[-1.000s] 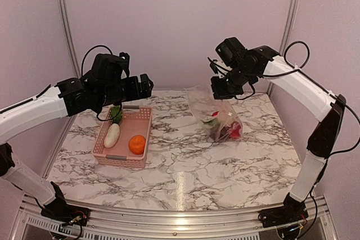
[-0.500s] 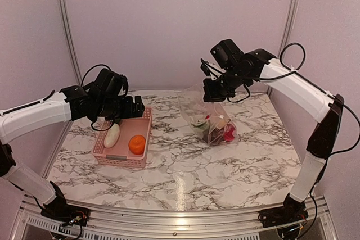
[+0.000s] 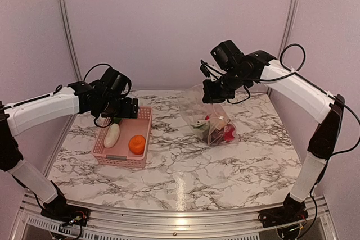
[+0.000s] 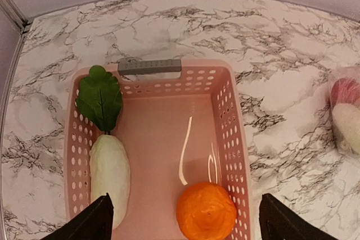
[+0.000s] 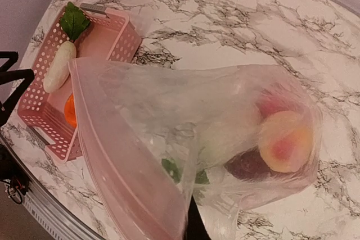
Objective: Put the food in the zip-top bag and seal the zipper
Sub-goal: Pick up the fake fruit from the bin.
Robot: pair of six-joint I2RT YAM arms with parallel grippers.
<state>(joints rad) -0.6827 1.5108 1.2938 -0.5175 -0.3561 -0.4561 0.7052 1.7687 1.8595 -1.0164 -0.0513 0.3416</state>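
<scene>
On the marble counter [image 3: 185,167], centre right, the clear, crinkly zip-top bag [image 3: 211,119] stands tented with red, white and dark food [image 5: 284,141] inside, its mouth pinched in the right hand [image 3: 214,91]. At left, the pink basket [image 4: 228,122] holds a radish [image 4: 109,175] and an orange [image 4: 206,212] beneath the spread left hand [image 4: 188,220]. Open marble separates basket and bag.

Pretty plain little booth. The back wall [image 3: 180,26] is a flat pale lilac, and the side panels, left [image 3: 28,37] and right [image 3: 334,26], match it. A left post [image 3: 63,32] and a right post [image 3: 292,15], both aluminium, run up the back corners. The table [image 3: 225,161] has a glossy white marble-look top with grey veins, and a metal rail [image 3: 169,216] runs along its near edge. The light is soft and even. It shows as a pale streak [image 3: 180,186] reflected on the tabletop near the front.
</scene>
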